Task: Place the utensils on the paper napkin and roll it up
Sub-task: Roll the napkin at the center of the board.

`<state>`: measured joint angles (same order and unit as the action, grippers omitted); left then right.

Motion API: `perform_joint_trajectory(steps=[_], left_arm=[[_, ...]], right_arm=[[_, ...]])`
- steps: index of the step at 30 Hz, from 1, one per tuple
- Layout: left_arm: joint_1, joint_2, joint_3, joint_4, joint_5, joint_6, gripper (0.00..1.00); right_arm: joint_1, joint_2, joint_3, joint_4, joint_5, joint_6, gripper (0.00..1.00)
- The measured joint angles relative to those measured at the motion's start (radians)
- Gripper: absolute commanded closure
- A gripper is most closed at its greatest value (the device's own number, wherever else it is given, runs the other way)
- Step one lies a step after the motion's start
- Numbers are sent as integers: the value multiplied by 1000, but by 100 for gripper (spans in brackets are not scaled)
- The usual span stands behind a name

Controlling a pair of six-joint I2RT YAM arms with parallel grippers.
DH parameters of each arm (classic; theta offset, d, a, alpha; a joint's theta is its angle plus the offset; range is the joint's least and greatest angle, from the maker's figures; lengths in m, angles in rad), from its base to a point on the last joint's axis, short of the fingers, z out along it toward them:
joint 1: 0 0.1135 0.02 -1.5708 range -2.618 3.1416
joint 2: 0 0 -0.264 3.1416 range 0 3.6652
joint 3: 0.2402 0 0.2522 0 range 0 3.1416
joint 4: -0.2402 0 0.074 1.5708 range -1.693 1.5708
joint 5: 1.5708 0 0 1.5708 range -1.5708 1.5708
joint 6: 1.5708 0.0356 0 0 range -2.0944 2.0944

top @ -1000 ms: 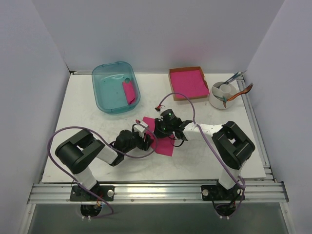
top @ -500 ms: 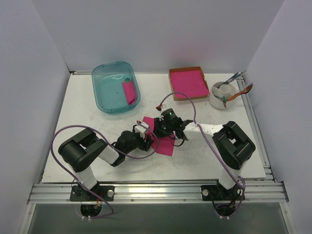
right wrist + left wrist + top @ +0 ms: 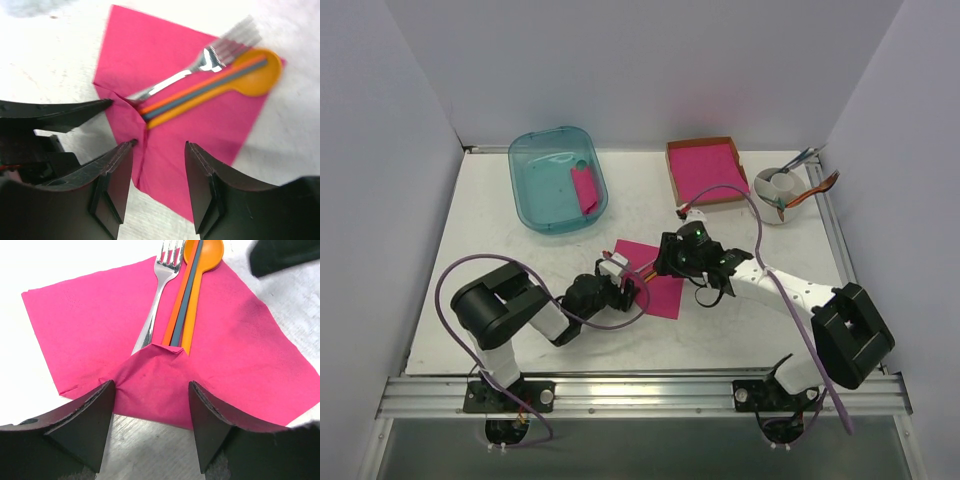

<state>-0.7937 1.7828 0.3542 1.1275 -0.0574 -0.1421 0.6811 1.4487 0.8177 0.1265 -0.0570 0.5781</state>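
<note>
My left gripper was open, fingers either side of the folded corner of a thin magenta-pink paper napkin, my right gripper open above it, small silver-grey fork and orange round-bowled spoon lay side by side on it, handle ends under the fold

The napkin is bright pink. The fork is shiny silver. The spoon is orange with a dark blue-grey stick lying along its handle. Upper left of the top view, the tub is see-through teal.
</note>
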Motion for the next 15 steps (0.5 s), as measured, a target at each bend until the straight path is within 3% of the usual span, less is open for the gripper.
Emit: perform_joint_trajectory(steps=[8, 15], left_arm=[[-45, 18, -5, 39, -67, -57, 30], [-127, 6, 8, -1, -172, -92, 28]], right_arm=[[0, -72, -121, -169, 71, 217, 48], [1, -168, -179, -295, 132, 425, 57]])
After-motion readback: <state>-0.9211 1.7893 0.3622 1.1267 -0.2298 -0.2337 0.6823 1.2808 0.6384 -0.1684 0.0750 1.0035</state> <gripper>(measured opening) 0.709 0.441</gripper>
